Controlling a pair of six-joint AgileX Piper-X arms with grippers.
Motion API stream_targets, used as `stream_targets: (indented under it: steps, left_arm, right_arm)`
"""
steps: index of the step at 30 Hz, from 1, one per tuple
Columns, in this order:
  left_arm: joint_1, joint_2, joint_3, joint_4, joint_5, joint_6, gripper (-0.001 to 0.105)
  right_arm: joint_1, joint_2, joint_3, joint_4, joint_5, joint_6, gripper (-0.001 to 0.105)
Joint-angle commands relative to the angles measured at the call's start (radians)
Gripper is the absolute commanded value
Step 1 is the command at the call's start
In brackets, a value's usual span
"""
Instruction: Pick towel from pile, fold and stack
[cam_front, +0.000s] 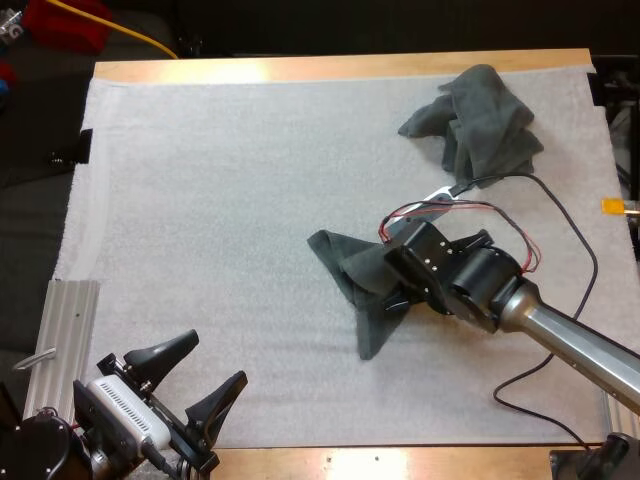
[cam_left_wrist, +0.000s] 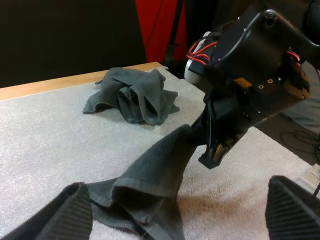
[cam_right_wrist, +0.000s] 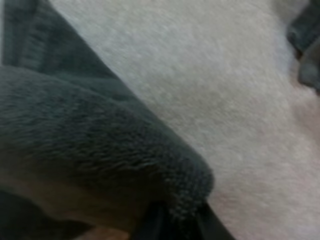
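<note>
White fuzzy mat (cam_front: 200, 200) covers the wooden table (cam_front: 300, 68). Right gripper (cam_front: 392, 290) pinches a dark grey-green terry towel (cam_front: 365, 310) mid-mat, soft folds draped, one pointed corner trailing on the mat. Crumpled heap (cam_front: 480, 125) of the same cloth sits at the far right corner, well apart. Left gripper (cam_front: 215, 362) hovers at the near edge, ribbed black fingers (cam_left_wrist: 65, 212) spread, touching nothing.
</note>
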Motion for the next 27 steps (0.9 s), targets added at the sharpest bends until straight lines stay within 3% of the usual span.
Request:
stream_targets:
  steps: [1,7,17,27]
  left_arm:
    - [-0.001,0.002,-0.009,-0.008,0.014,-0.01,0.07]
    - [-0.001,0.002,-0.009,-0.008,0.014,-0.01,0.07]
    - [-0.001,0.002,-0.009,-0.008,0.014,-0.01,0.07]
    - [-0.001,0.002,-0.009,-0.008,0.014,-0.01,0.07]
  right_arm:
    - [-0.014,-0.004,-0.002,0.022,0.024,-0.008,0.03]
    - [-0.051,-0.004,-0.002,0.1,0.141,-0.008,0.07]
    - [-0.058,-0.075,-0.005,0.282,0.161,0.032,0.071]
    - [-0.058,-0.284,-0.005,0.302,-0.019,0.167,0.071]
